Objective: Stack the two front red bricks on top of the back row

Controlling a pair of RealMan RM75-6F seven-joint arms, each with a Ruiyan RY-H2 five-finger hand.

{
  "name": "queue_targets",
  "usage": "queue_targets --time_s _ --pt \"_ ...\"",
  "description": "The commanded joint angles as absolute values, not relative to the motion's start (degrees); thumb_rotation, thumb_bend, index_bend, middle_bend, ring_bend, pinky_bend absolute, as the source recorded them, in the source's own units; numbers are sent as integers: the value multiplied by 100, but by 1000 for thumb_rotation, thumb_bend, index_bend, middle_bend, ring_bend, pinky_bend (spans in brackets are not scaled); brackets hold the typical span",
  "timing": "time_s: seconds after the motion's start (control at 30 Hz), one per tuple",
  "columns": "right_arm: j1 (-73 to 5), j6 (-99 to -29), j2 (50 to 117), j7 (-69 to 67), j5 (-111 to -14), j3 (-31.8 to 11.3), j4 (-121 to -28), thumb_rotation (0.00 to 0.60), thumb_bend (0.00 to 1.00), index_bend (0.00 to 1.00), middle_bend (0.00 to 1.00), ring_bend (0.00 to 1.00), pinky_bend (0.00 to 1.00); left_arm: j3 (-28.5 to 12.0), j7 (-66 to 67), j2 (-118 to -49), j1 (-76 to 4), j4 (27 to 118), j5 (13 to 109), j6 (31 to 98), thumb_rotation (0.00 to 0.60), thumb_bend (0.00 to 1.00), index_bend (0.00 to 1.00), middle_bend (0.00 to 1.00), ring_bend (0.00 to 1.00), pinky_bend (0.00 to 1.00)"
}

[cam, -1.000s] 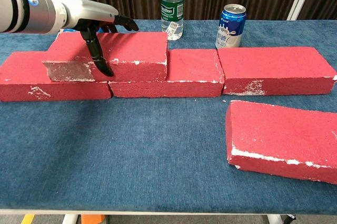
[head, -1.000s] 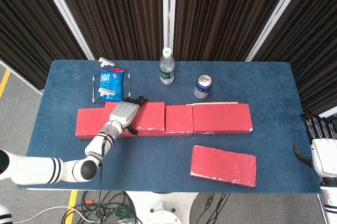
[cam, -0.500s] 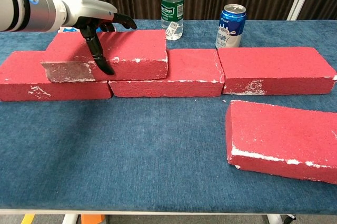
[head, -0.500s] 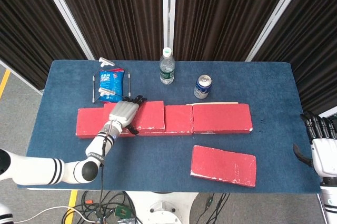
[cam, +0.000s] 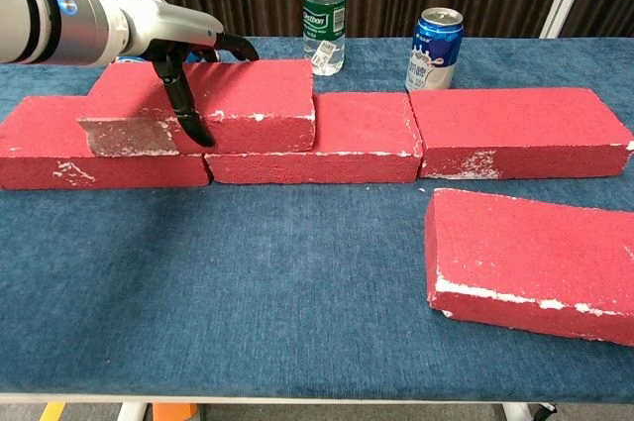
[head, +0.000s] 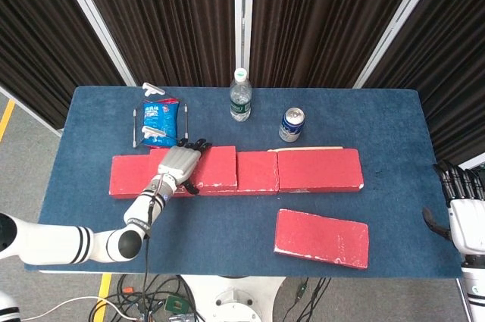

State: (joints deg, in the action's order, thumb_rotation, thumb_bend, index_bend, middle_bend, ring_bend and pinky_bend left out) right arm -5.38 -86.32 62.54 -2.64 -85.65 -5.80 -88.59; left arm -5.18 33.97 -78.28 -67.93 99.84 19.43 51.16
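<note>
One stacked brick (cam: 213, 104) sits on the back row (cam: 327, 149) under my left hand (cam: 168, 30), which grips it: palm on top, a dark finger (cam: 186, 104) pressed down its front face, the others curled over the far edge. My left forearm reaches in low from the left. Well to that hand's right, the second front brick (cam: 530, 263) lies on the blue surface (cam: 248, 292). My right hand (head: 461, 212) hangs off the surface's right edge, fingers apart, holding nothing.
</note>
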Motion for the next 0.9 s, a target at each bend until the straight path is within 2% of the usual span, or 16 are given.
queue_targets --time_s 0.03,0.57,0.9 --pt "-537 -8629 6258 -269 -8556 -582 -8854 600 274 0 0 0 0 -515 3381 -7811 -6788 9999 1979 5106 600 0 9 0 20 0" --pt "-542 -8657 6245 -270 -8597 -588 -8868 600 273 0 0 0 0 -532 3196 -7704 -6682 10109 2285 5118 600 0 9 0 0 0" --pt "-535 -8644 6022 -358 -8835 -461 -9147 600 252 0 0 0 0 -397 3164 -7313 -6460 10725 2558 5453 600 0 9 0 0 0"
